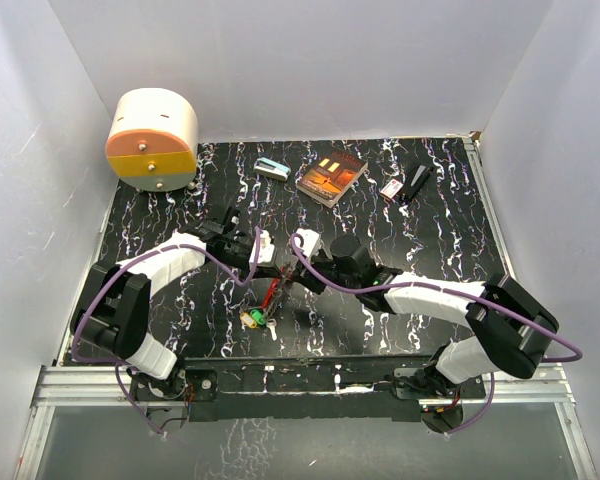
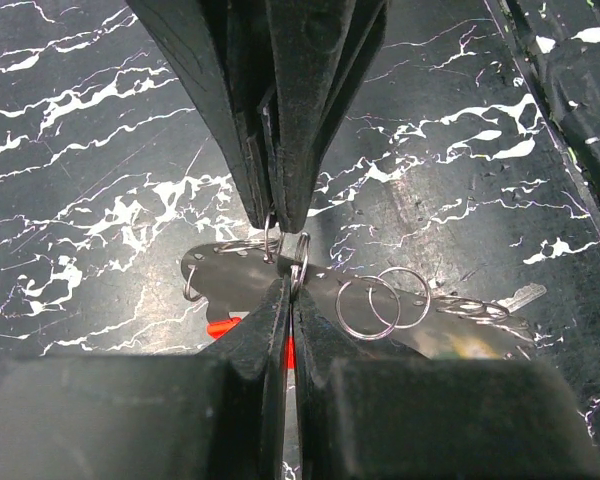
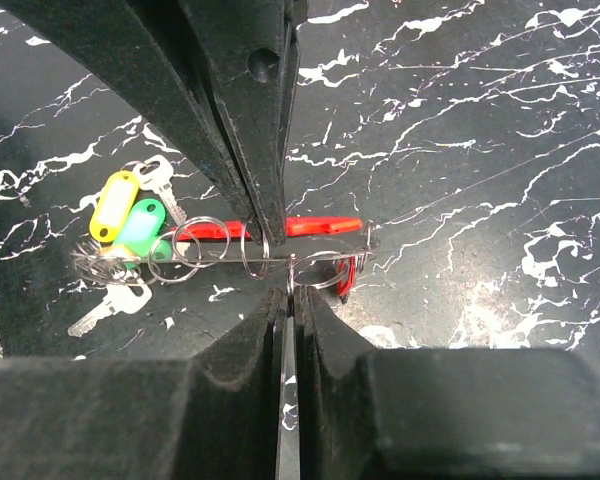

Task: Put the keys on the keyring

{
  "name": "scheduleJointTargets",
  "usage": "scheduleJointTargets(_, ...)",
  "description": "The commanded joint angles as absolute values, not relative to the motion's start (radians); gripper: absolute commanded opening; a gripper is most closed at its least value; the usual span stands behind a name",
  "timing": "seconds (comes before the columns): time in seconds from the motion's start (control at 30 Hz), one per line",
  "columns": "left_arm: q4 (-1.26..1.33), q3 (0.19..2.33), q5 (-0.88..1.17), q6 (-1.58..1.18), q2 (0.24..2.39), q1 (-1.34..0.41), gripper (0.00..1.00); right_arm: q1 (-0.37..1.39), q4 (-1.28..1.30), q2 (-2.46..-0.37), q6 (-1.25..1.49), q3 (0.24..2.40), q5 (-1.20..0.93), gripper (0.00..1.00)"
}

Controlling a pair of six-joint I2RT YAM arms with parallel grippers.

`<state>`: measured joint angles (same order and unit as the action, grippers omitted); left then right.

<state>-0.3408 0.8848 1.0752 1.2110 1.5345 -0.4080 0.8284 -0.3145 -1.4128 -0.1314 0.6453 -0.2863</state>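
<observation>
Threading step: left gripper (image 2: 285,300) clamped on keyring (image 3: 205,258), right gripper (image 3: 280,270) pinched closed on same keyring, above desk (image 3: 480,150). Bunched along it: keys (image 3: 130,222), yellow, green, red tags. Next, likely: steady ring, slide key through gap.

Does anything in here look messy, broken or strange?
Nothing is spilled or broken. The book at the back lies slanted, and the keys bunch in a jumble in the middle, where the left fingers and right fingers pinch the keyring.
</observation>
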Motion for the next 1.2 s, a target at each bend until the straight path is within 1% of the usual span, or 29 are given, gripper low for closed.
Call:
scheduleJointTargets(0.0,-0.38,0.901,1.134,1.264,1.523,-0.405,0.0,0.825,-0.337,-1.394,-0.137,0.704,-0.253,0.1)
scheduleJointTargets(0.07,-0.39,0.905,1.15,1.269,1.522,-0.405,0.0,0.825,-0.337,-1.402,-0.123,0.707,-0.227,0.12)
scheduleJointTargets(0.1,-0.394,0.907,1.157,1.269,1.522,-0.405,0.0,0.825,-0.336,-1.406,-0.116,0.707,-0.207,0.18)
scheduleJointTargets(0.2,-0.396,0.91,1.174,1.248,1.525,-0.405,0.0,0.825,-0.336,-1.399,-0.112,0.697,-0.164,0.43)
scheduleJointTargets(0.23,-0.386,0.91,1.177,1.22,1.527,-0.405,0.0,0.825,-0.337,-1.385,-0.112,0.691,-0.156,0.46)
scheduleJointTargets(0.37,-0.309,0.905,1.2,1.095,1.535,-0.405,0.0,0.825,-0.365,-1.322,-0.113,0.646,-0.121,0.47)
scheduleJointTargets(0.47,-0.262,0.897,1.211,1.014,1.542,-0.405,0.0,0.825,-0.394,-1.266,-0.105,0.612,-0.123,0.45)
scheduleJointTargets(0.63,-0.216,0.888,1.212,0.94,1.541,-0.405,0.0,0.825,-0.392,-1.205,-0.09,0.594,-0.146,0.43)
scheduleJointTargets(0.73,-0.222,0.888,1.208,0.935,1.541,-0.405,0.0,0.825,-0.388,-1.185,-0.072,0.594,-0.191,0.39)
scheduleJointTargets(0.87,-0.217,0.886,1.207,0.929,1.54,-0.405,0.0,0.824,-0.388,-1.198,-0.037,0.608,-0.251,0.38)
scheduleJointTargets(1.17,-0.188,0.877,1.196,0.92,1.539,-0.405,0.0,0.825,-0.421,-1.256,-0.006,0.627,-0.298,0.38)
